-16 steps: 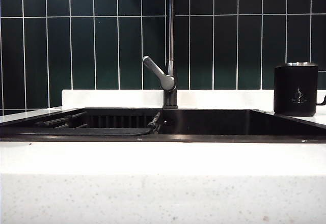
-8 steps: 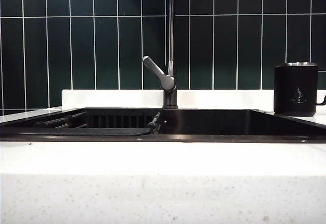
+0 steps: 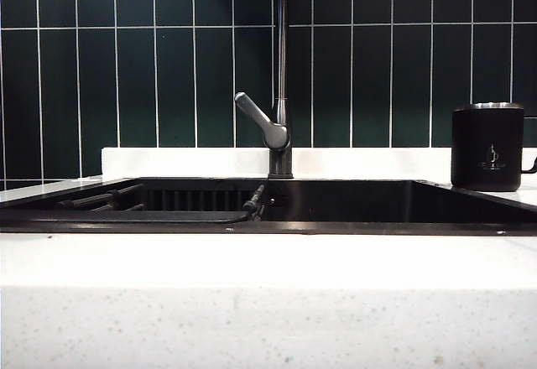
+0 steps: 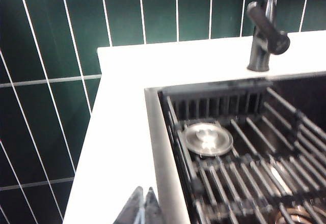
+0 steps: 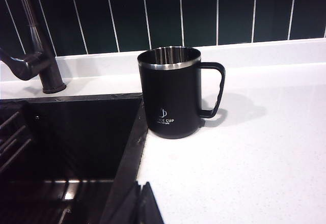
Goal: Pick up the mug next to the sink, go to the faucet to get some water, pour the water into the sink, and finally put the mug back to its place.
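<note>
The black mug (image 5: 175,92) stands upright on the white countertop (image 5: 254,147) just beside the sink's (image 5: 76,147) right rim, its handle (image 5: 214,92) turned away from the basin and its steel-lined mouth open and seemingly empty. In the exterior view the mug (image 3: 487,147) sits at the far right, with the faucet (image 3: 281,75) rising behind the middle of the sink (image 3: 336,205) and its grey lever (image 3: 262,122) angled out to the left. Neither arm shows in that view.

The right gripper (image 5: 138,203) hangs over the counter edge near the sink's corner, its fingers pressed together and holding nothing; the mug is ahead of it and apart. The left gripper (image 4: 141,206) is likewise closed and empty, over the white ledge on the sink's left side, with the slatted rack (image 4: 244,168) and round drain cover (image 4: 207,138) beside it.

Nothing of the task looks begun, so the step in hand is judged to be the reach for the mug. The right arm is the nearer one. It should part its fingers wide before closing in, approach level, and take the mug by the body or the handle. Squeezing firmly matters, since the matte wall may slip and a nudge could tip it into the basin.
</note>
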{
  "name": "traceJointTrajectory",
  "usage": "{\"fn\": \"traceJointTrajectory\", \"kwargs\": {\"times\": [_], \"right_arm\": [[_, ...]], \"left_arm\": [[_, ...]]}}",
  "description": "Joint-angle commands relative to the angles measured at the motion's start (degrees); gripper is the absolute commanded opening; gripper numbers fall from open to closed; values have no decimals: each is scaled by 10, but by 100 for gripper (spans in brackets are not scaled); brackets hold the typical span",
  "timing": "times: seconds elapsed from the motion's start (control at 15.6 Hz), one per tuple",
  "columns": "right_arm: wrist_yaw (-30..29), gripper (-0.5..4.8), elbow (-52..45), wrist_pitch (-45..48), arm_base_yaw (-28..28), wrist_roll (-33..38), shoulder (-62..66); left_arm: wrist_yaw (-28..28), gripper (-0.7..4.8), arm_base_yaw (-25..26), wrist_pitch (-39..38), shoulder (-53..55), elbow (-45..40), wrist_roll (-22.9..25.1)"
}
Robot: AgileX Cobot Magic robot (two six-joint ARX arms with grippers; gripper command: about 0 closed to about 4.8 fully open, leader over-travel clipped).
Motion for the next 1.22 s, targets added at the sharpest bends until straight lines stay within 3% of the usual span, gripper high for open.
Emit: {"fn": "traceJointTrajectory", "kwargs": {"times": [0.06, 0.32, 0.58, 0.83, 0.96, 1.22], "right_arm": [[1, -4, 2, 19, 0, 2, -2], [0, -1, 8, 43, 1, 45, -2], [3, -1, 51, -11, 0, 58, 1], [36, -1, 113, -40, 0, 31, 20], [47, -1, 156, -45, 0, -33, 55], [81, -1, 213, -45, -3, -80, 135]], "left_arm": [[-46, -6, 0, 38, 0, 1, 0], [-45, -6, 0, 51, 0, 6, -19], [-30, -6, 0, 15, 3, 68, -41], [-35, -6, 0, 0, 10, 123, 5], [-35, -6, 0, -1, 67, 172, 44], [-35, -6, 0, 13, 218, 279, 80]]}}
